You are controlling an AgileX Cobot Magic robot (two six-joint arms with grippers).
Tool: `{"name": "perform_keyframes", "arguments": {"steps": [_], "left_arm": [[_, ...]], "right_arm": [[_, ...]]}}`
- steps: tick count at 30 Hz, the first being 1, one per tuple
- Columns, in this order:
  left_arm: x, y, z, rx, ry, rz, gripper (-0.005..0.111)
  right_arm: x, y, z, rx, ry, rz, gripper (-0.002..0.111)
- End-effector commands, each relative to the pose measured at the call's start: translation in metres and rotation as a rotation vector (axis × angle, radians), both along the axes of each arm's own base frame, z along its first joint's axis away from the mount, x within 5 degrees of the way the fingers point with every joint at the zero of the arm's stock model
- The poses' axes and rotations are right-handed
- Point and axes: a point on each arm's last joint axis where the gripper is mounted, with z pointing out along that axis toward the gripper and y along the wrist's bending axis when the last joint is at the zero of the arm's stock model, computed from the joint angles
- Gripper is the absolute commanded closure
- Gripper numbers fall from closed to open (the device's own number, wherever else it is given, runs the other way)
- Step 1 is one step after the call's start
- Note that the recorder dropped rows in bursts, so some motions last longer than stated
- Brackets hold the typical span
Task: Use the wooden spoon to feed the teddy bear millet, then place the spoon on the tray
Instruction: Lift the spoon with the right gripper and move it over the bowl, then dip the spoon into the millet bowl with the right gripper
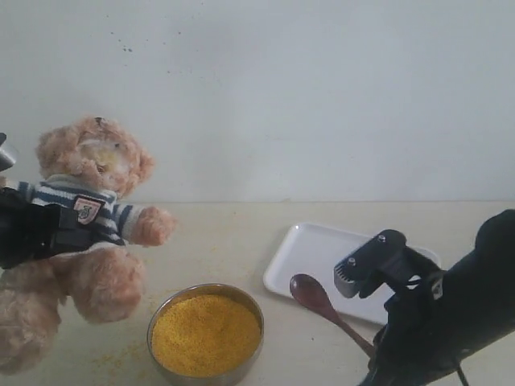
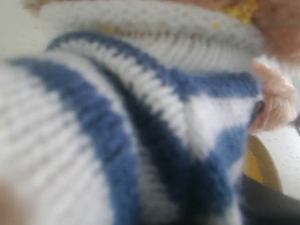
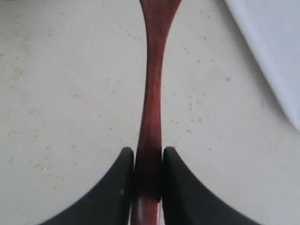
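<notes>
The teddy bear (image 1: 88,209), in a striped shirt (image 2: 140,117), stands at the left with yellow grains on its snout. My left gripper (image 1: 36,229) is clamped on its torso; the shirt fills the left wrist view and hides the jaws. The millet (image 1: 205,334) fills a metal bowl (image 1: 241,299) in front of the bear. My right gripper (image 3: 148,152) is shut on the wooden spoon's handle (image 3: 150,117) near its end. The spoon's oval bowl (image 1: 306,289) points toward the near left corner of the white tray (image 1: 310,249); it looks empty.
Loose millet grains lie scattered on the beige tabletop (image 3: 70,93) around the spoon and near the bear. The tray's edge (image 3: 272,56) runs beside the spoon. The bowl's rim (image 2: 265,164) shows past the bear's shirt. A white wall stands behind the table.
</notes>
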Motion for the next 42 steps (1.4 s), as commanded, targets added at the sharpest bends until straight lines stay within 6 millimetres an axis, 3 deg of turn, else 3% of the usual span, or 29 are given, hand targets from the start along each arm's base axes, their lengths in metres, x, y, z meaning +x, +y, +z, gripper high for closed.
{"name": "perform_keyframes", "arguments": {"steps": [1, 3, 7, 10, 11, 13, 16, 18, 20, 27, 34, 37, 42], "left_arm": [[0.005, 0.010, 0.004, 0.037, -0.051, 0.128, 0.103], [0.006, 0.011, 0.005, 0.012, -0.054, 0.165, 0.103], [0.007, 0.011, 0.007, -0.010, -0.066, 0.179, 0.103], [0.007, 0.011, 0.007, -0.006, -0.066, 0.177, 0.103], [0.007, 0.011, 0.007, 0.000, -0.068, 0.178, 0.103], [0.007, 0.013, 0.006, 0.040, -0.074, 0.170, 0.103], [0.007, 0.015, 0.004, 0.091, -0.083, 0.154, 0.103], [0.009, 0.019, 0.002, 0.135, -0.092, 0.176, 0.103], [0.012, 0.019, -0.005, 0.134, -0.067, 0.177, 0.103], [0.019, 0.020, -0.030, 0.122, 0.016, 0.204, 0.103], [0.020, 0.018, -0.038, 0.104, 0.053, 0.191, 0.103], [0.020, 0.018, -0.038, 0.090, 0.056, 0.196, 0.103], [0.020, 0.016, -0.038, 0.081, 0.062, 0.181, 0.103]], "right_arm": [[-0.011, -0.003, 0.036, 0.006, 0.038, 0.023, 0.108], [-0.014, 0.001, 0.052, -0.006, 0.061, 0.060, 0.108], [-0.013, 0.028, 0.101, -0.105, 0.093, 0.197, 0.108], [0.007, 0.067, 0.126, -0.263, 0.042, 0.242, 0.108], [0.014, 0.078, 0.127, -0.290, 0.007, 0.246, 0.108], [0.025, 0.121, 0.121, -0.355, -0.075, 0.265, 0.108], [0.026, 0.151, 0.096, -0.465, -0.106, 0.356, 0.108], [0.037, 0.154, 0.081, -0.600, -0.174, 0.357, 0.108], [0.040, 0.153, 0.080, -0.622, -0.195, 0.336, 0.108], [0.025, 0.172, 0.073, -0.689, -0.239, 0.463, 0.108], [0.027, 0.173, 0.071, -0.716, -0.255, 0.465, 0.108], [0.021, 0.173, 0.052, -0.714, -0.172, 0.507, 0.108], [0.020, 0.157, 0.025, -0.856, -0.162, 0.517, 0.108]]}}
